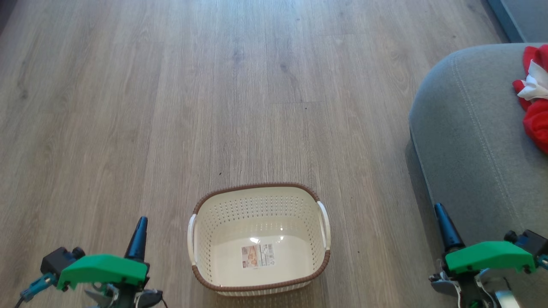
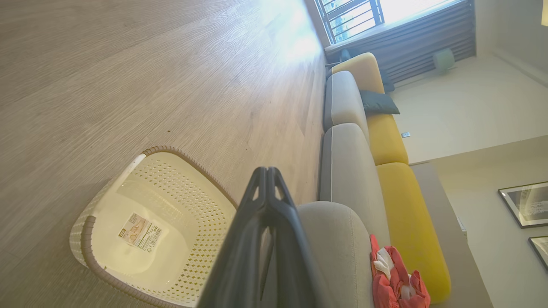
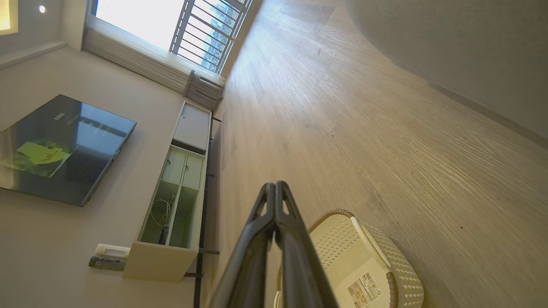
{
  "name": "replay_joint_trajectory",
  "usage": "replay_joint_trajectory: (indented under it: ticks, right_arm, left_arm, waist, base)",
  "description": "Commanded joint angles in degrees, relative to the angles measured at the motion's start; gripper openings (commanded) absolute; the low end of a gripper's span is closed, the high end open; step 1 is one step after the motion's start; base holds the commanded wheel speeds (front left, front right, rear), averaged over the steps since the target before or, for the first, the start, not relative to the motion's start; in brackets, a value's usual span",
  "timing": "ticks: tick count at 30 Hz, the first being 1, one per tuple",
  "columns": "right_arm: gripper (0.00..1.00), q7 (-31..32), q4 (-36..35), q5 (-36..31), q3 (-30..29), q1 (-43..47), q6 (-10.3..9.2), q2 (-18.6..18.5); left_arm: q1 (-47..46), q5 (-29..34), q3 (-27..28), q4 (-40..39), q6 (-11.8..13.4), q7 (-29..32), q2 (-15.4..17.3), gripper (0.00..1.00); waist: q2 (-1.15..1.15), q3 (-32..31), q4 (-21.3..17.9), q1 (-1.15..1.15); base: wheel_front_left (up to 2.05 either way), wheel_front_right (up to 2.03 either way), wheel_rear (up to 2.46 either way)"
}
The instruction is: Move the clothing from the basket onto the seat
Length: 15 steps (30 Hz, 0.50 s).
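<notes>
Basket (image 1: 257, 201) on floor (image 1: 171, 85) between left gripper (image 1: 141, 220) and right gripper (image 1: 438, 207), fingers pressed together, nothing held; clothing (image 1: 537, 98) on seat (image 1: 471, 141) beyond right fingertips.

Red-and-white clothing (image 1: 537, 102) lies on grey seat (image 1: 466, 141); cream basket (image 1: 259, 205) upright on floor.

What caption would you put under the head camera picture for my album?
Empty basket on the floor between the shut left pincer and shut right pincer; clothing on the seat.

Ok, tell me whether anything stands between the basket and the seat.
Nothing visible does: bare wooden floor separates the basket from the seat. The basket holds just its label, and the red clothing already lies on the seat.
</notes>
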Motion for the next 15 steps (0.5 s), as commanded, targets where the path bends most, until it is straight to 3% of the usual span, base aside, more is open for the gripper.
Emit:
replay_joint_trajectory:
  ticks: [1, 15]
  right_arm:
    - [0.0, 0.4, -2.3, 1.6, 0.2, -3.2, 0.0, 0.1]
    - [0.0, 2.8, -3.6, 10.4, -1.3, -3.6, -0.01, 0.4]
  left_arm:
    - [-3.2, -1.4, 1.8, -2.1, -0.8, 0.5, 0.1, 0.0]
    - [-3.5, -9.2, 3.5, -3.2, -2.1, 2.8, -0.2, 0.0]
  waist:
    - [0.0, 0.0, 0.0, 0.0]
    - [0.0, -0.1, 0.3, 0.0]
  base:
    - [0.0, 0.0, 0.0]
    - [0.0, 0.0, 0.0]
